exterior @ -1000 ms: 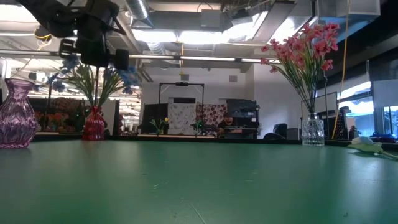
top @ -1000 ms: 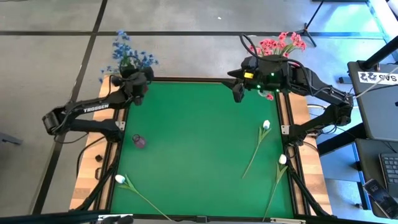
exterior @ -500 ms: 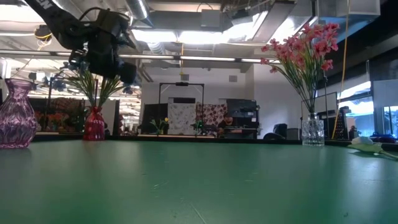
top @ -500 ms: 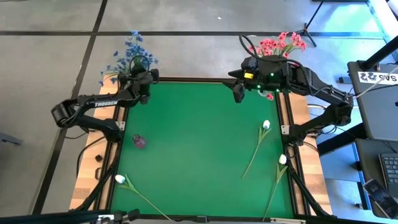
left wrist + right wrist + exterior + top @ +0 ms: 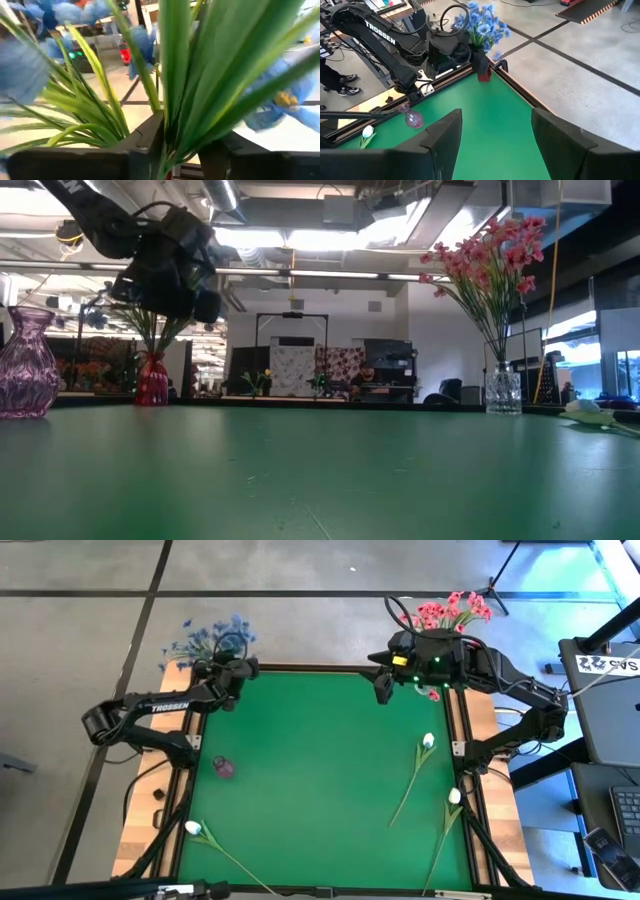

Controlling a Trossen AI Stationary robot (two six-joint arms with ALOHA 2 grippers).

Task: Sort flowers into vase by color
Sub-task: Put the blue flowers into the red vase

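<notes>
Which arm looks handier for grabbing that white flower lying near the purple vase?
Probably left: the white flower lies on the left arm's side, though the left gripper is at the blue bunch.

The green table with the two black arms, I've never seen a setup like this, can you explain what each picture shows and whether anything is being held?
These are two robot arms at a green table. One picture looks straight down, one looks level across the tabletop, and two come from cameras on the arms' wrists. On the table lie three white-bud flowers and a small purple vase. Blue flowers stand in a red vase at one corner, pink flowers in a clear vase at another. The left gripper is in among the blue stems; whether it grips them is unclear. The right gripper hangs open and empty near the pink flowers.
</notes>
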